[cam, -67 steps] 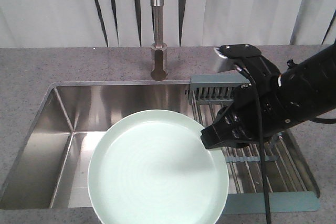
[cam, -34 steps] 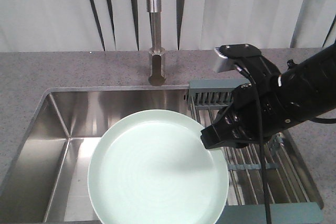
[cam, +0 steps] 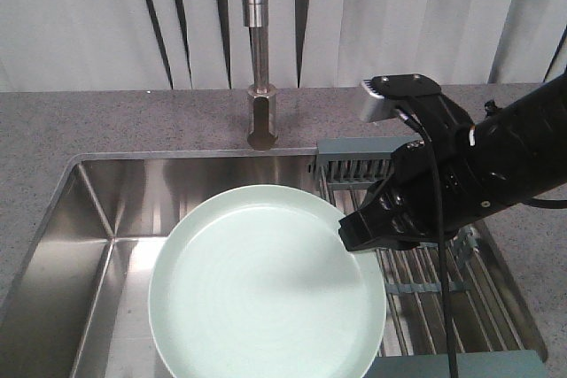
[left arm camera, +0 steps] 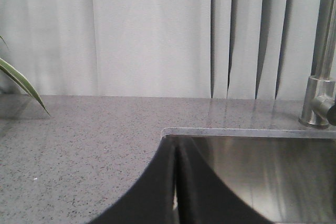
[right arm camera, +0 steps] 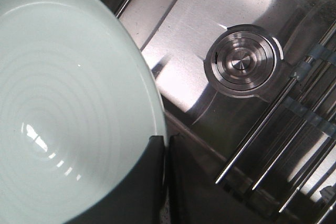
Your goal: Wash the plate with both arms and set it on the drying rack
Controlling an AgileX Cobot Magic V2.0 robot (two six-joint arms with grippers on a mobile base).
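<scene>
I count one plate (cam: 266, 289), one black arm (cam: 496, 165) in front view, one drying rack (cam: 425, 307), one sink (cam: 97, 210), one faucet (cam: 259, 59), one round drain (right arm camera: 242, 65), one plant leaf (left arm camera: 21, 82).

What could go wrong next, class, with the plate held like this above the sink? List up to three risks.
1. The right gripper pinches the plate at one edge of its rim only. The wide plate juts out over the sink and could tilt or slip free.
2. The left gripper is shut and holds nothing, so the plate has no second support.
3. The right arm is over the drying rack; lowering it might strike the rods.
</scene>
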